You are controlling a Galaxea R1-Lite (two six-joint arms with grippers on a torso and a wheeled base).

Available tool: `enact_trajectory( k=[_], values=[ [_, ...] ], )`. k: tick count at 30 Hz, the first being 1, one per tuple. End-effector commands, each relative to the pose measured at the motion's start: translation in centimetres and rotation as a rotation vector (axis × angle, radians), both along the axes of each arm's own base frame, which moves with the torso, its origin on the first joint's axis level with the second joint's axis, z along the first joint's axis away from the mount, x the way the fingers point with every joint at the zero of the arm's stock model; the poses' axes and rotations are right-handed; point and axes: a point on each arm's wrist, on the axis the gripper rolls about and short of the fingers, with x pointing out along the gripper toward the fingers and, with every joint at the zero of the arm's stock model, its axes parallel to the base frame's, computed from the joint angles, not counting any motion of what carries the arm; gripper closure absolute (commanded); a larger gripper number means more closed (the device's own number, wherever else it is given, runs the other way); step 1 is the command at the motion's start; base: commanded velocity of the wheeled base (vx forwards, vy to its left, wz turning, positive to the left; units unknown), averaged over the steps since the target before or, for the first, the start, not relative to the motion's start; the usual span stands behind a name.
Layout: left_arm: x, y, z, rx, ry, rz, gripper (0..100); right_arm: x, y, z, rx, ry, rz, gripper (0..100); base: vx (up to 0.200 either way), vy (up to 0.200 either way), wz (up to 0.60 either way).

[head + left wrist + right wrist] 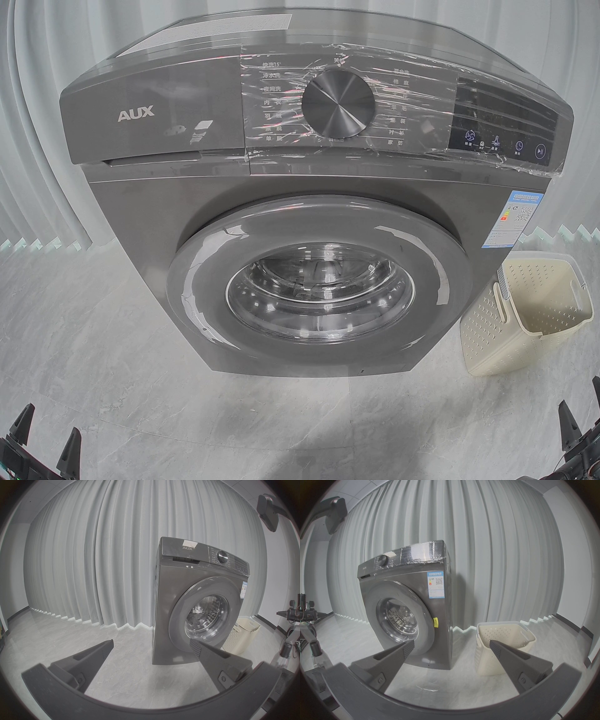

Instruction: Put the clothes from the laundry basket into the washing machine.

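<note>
left gripper point(151, 642) and right gripper point(452, 642) gape empty; shut washing machine door point(319, 287) looks stiff, best pulled at its right rim; clothes should be limp, light

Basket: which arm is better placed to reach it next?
Likely right: the basket stands beside the washer on the side of the right end effector; the left end effector is far across.

Washing machine point(300, 187) dark glossy grey, with a silver dial point(338, 103); laundry basket point(531, 309) cream, dotted with small perforations; floor point(125, 387) pale grey marbled; curtain point(93, 567) white
</note>
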Motion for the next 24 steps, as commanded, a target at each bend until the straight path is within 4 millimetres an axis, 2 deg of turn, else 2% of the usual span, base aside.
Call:
enact_trajectory(
  k=[1, 4, 24],
  values=[
    [0.00, 0.00, -0.48, -0.001, 0.000, 0.001, 0, -0.08, -0.03, -0.80, 0.006, 0.013, -0.015, 0, 0.000, 0.000, 0.00],
    [0.00, 0.00, -0.48, -0.001, 0.000, 0.001, 0, -0.07, -0.07, -1.29, 0.000, 0.061, -0.033, 0, 0.000, 0.000, 0.00],
    [0.00, 0.01, -0.48, -0.004, 0.000, 0.006, 0, -0.07, -0.05, -1.27, -0.013, 0.059, -0.026, 0, 0.000, 0.000, 0.00]
  ],
)
